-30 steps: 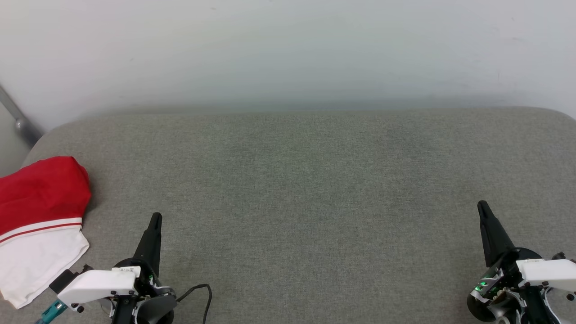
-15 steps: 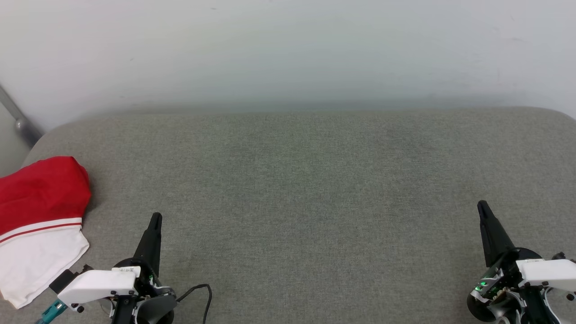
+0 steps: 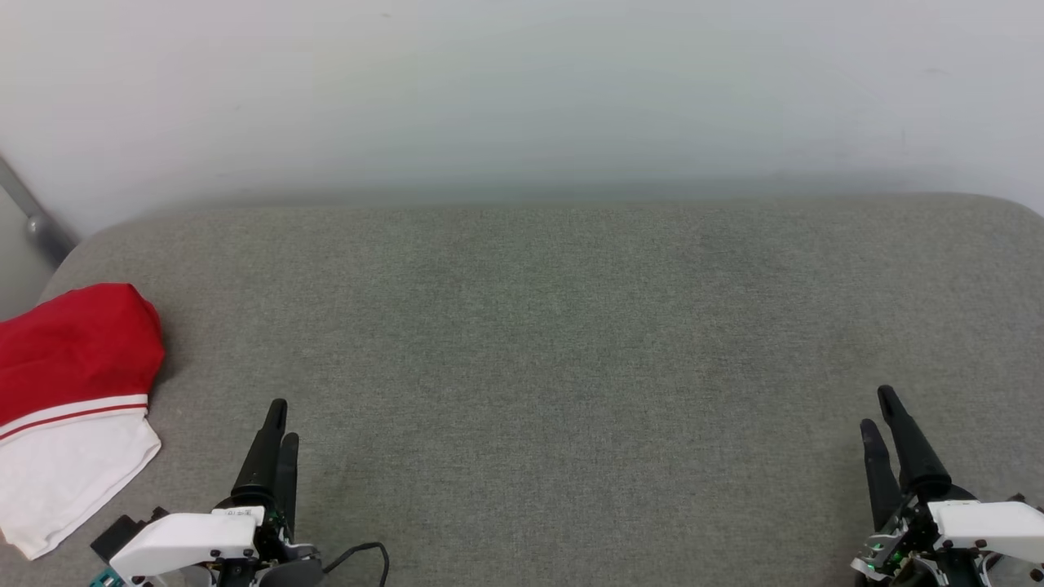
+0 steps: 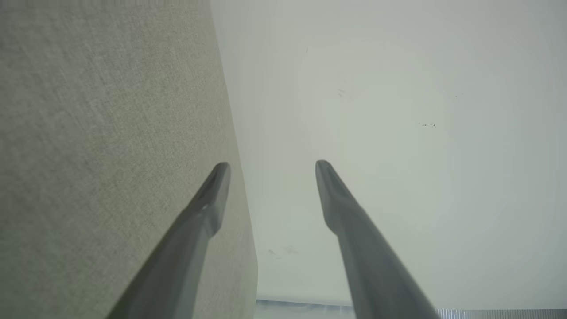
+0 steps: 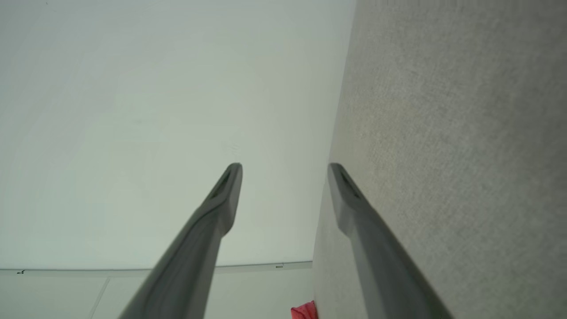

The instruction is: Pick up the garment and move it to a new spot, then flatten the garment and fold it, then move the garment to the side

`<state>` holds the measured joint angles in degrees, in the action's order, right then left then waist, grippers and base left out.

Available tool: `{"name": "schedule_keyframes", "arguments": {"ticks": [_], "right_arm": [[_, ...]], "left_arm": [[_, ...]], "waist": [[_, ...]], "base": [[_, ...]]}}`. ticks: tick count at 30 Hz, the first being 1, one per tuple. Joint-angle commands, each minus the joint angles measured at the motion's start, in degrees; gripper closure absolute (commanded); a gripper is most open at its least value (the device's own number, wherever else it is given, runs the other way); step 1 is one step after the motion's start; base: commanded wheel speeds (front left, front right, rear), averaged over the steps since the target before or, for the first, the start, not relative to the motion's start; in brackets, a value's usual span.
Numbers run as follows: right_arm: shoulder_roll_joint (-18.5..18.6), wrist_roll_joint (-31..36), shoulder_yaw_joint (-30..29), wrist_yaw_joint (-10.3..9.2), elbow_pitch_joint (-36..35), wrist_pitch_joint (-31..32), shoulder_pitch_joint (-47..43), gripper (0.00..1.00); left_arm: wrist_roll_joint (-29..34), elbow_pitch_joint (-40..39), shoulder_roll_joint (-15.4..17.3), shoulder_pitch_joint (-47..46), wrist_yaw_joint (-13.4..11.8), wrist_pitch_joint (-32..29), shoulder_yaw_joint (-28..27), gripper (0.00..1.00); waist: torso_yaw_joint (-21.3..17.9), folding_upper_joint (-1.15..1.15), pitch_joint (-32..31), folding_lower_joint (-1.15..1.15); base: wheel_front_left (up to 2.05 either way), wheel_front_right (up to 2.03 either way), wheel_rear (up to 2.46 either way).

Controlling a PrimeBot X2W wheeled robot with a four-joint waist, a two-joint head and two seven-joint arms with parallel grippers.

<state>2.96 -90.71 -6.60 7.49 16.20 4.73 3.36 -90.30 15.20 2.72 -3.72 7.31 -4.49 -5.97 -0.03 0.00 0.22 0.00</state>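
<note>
Leftward, garment (image 3: pixel 73 383) lies at cushion (image 3: pixel 538 326) edge; left tool (image 3: pixel 283 422), right tool (image 3: pixel 878 408) both spread, well apart.

garment (image 3: pixel 73 391) chopped off by the left edge, tiny red scrap of it at right wrist view's bottom, grey pole (image 3: pixel 37 220) cropped too

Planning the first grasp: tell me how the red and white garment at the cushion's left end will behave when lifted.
Probably floppy: the garment lies bunched in soft folds, so it should droop from a pinch. Likely light, since it looks like thin cloth. Pushed, it would likely wrinkle rather than slide whole on the woven grey cushion.
</note>
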Motion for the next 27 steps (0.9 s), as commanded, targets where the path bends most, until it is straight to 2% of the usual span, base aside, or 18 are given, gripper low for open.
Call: {"name": "schedule_keyframes", "arguments": {"ticks": [1,6,23,24,27], "right_arm": [[0.02,1.99,-0.44,0.01,-1.41,-0.92,0.36,0.0],[0.01,7.09,-1.21,0.01,-2.76,-2.28,0.0,0.0],[0.0,30.71,-0.16,0.01,-10.58,-6.36,-2.05,0.0],[0.0,30.71,-0.16,0.01,-10.58,-6.36,-2.05,0.0],[-0.01,36.33,0.56,0.01,-11.8,-7.22,-2.71,0.0]], "left_arm": [[2.0,-1.63,0.1,-0.64,-0.39,0.85,-0.33,0.0],[7.55,-3.74,0.11,-0.49,-1.6,2.2,-0.07,0.0],[30.37,-9.76,0.14,0.53,-8.38,6.24,4.33,0.0],[30.37,-9.76,0.14,0.53,-8.38,6.24,4.33,0.0],[35.38,-10.22,0.14,0.79,-9.48,7.09,5.38,0.0]], "waist": [[-0.01,0.0,0.03,0.0],[-0.02,0.0,0.12,0.0],[0.01,0.0,0.55,0.0],[0.01,0.0,0.55,0.0],[0.05,0.0,0.59,0.0]], "base": [[0.0,0.0,0.0],[0.0,0.0,0.0],[0.0,0.0,0.0],[0.0,0.0,0.0],[0.0,0.0,0.0]]}}
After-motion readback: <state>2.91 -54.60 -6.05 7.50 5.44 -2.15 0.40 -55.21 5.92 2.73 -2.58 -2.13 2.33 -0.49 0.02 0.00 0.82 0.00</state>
